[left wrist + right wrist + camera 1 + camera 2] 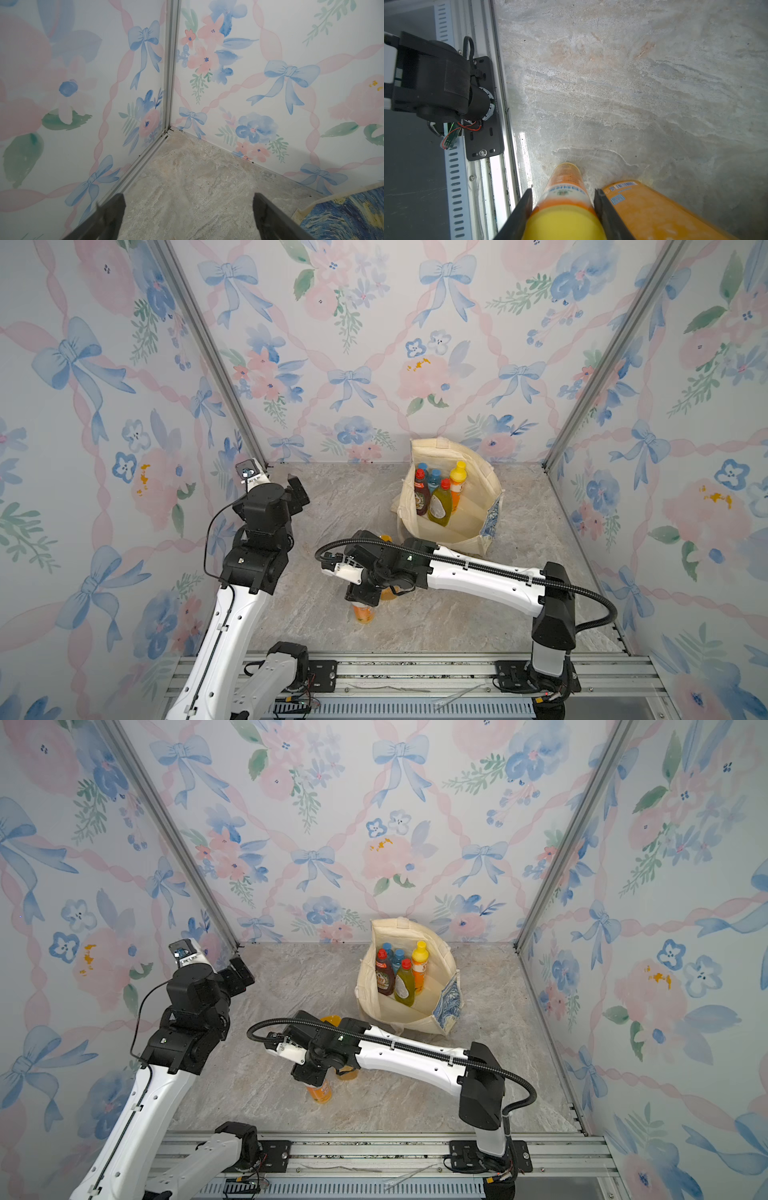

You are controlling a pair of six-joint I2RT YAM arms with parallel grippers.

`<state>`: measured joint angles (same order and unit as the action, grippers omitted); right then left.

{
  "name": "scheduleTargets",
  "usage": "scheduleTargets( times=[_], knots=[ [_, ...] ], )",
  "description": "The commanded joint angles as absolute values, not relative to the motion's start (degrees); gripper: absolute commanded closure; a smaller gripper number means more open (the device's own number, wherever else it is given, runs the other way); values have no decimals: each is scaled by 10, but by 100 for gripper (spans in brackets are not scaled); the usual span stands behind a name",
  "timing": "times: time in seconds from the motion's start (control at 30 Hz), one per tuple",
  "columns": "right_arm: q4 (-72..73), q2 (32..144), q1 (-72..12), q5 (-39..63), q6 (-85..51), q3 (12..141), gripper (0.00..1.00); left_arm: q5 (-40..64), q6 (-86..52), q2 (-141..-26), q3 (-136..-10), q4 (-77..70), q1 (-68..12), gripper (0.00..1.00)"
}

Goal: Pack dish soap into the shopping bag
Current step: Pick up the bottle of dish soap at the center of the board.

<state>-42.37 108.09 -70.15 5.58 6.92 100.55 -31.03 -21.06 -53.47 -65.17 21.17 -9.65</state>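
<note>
The cream shopping bag [478, 506] [434, 990] stands open at the back right, and several bottles stand inside it. Its blue-and-yellow print [342, 216] shows in the left wrist view. An orange dish soap bottle with a yellow cap [365, 613] [321, 1092] [564, 182] stands upright on the table's front middle. My right gripper [361, 597] [313, 1077] [563, 193] comes down over it, both fingers pressed against the sides of its cap. My left gripper [297, 493] [239, 975] [189, 195] hangs open and empty near the back left corner.
A second, wider orange bottle [654, 212] [388, 594] stands right beside the held one, touching the outside of one right finger and mostly hidden under the right arm in both top views. The metal front rail [500, 166] runs close by.
</note>
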Motion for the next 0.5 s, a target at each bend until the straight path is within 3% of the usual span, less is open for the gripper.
scheduleTargets(
  times=[0.0, 0.1, 0.47],
  knots=[
    [-474, 1088, -705, 63, 71, 1019, 92, -304, -207, -535, -665, 215, -92, 2],
    [-473, 1081, -706, 64, 70, 1029, 100, -304, -207, -537, -667, 215, -92, 2],
    [-478, 1027, -706, 80, 48, 1085, 100, -295, -199, -550, -680, 216, -92, 2]
  ],
)
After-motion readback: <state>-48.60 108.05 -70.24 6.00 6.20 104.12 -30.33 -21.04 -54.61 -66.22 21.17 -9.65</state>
